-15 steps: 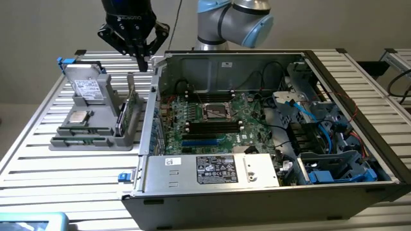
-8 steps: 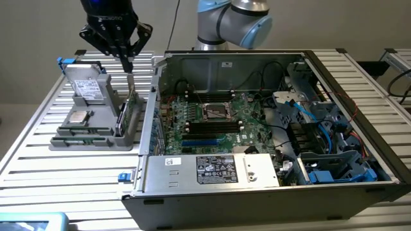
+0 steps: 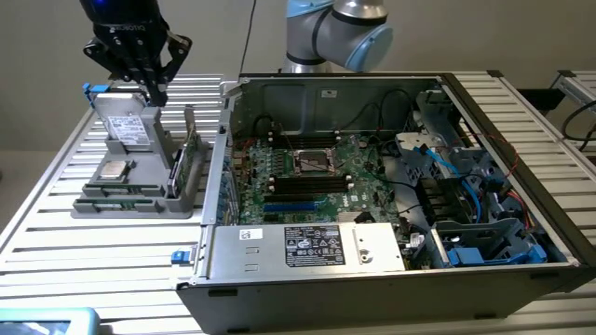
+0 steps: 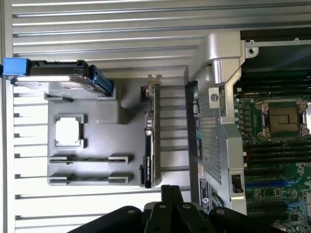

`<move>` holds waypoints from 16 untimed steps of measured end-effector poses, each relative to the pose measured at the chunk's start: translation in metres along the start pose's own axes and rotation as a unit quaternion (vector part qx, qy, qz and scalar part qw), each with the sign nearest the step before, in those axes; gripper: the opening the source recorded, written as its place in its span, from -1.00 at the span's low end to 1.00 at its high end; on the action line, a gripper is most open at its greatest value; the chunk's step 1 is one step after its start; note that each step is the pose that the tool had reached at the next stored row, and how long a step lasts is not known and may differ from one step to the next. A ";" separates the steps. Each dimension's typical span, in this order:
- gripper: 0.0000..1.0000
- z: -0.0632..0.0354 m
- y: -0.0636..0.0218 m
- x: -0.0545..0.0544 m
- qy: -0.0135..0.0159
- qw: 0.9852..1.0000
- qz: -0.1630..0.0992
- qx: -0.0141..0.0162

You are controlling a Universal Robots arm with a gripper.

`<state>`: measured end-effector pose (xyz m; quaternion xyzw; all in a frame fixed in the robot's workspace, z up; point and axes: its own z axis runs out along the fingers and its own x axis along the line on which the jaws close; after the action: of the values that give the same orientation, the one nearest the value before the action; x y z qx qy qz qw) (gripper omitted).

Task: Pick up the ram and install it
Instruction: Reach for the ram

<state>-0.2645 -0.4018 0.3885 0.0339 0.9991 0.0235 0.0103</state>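
The ram looks like the narrow green strip standing on edge in the front slot of the grey parts holder, at the exterior view's left. From the wrist it is a thin dark line in a slot. My gripper hangs above the right side of the holder, to the right of the silver drive, well clear of the ram. Its black fingers taper to a point with nothing between them; the fingertips meet in the wrist view. The motherboard's black slots lie inside the open computer case.
The holder also carries a square silver processor and an upright green card with a metal bracket beside the case wall. Cables and a drive cage crowd the case's right. Everything rests on a slatted metal table.
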 end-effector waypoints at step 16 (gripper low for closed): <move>-0.79 0.0131 -0.0108 0.038 0.009 1.000 -0.003 0.000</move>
<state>-0.3029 -0.4093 0.3742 0.0308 0.9993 0.0233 0.0014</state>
